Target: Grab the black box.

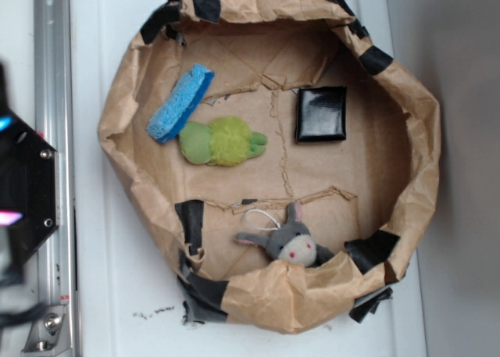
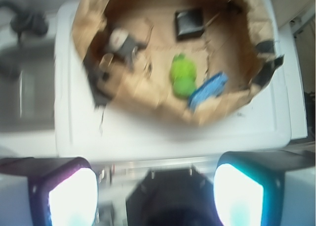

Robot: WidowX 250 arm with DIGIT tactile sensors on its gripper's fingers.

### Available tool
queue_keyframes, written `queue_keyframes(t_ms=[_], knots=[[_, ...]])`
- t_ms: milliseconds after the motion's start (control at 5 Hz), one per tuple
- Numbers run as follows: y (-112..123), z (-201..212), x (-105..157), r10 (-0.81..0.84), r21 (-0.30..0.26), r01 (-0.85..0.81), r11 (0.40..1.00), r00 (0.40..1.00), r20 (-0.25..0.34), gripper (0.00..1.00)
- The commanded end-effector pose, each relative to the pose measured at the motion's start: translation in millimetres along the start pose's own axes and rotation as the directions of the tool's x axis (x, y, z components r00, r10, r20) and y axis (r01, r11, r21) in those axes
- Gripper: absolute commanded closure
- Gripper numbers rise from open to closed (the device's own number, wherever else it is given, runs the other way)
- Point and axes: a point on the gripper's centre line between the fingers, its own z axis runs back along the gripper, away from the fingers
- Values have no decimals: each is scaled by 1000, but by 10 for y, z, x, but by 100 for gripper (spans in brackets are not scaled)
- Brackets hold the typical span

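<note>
Surveying both views, we find the black box (image 1: 321, 114) lying flat inside the brown paper ring (image 1: 406, 99), on its far side from the gripper (image 2: 155, 196), whose fingers (image 2: 71, 196) stand apart, well clear over the bench (image 2: 148, 132) edge.

Blue sponge (image 1: 180, 103) touching green plush (image 1: 223, 141) — grey bunny (image 1: 290, 242) apart.

Looks like a robotics lab test bench: a plain white table (image 1: 133, 279) with a metal rail (image 1: 53, 76) along its edge and a black hexagonal screwed plate (image 1: 27, 189) beside it. A makeshift brown paper pen (image 1: 406, 123), patched with black tape (image 1: 191, 220), holds toys and a sponge (image 1: 181, 101).
</note>
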Motion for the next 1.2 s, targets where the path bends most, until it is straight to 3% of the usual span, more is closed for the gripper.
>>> queue_keyframes(t_ms=[0,200,1000], knots=[[241,-106,828,127,26,-132,991,980,154,0],[177,-431,1145,88,22,-92,995,985,147,0],[177,-431,1145,88,22,-92,995,985,147,0]])
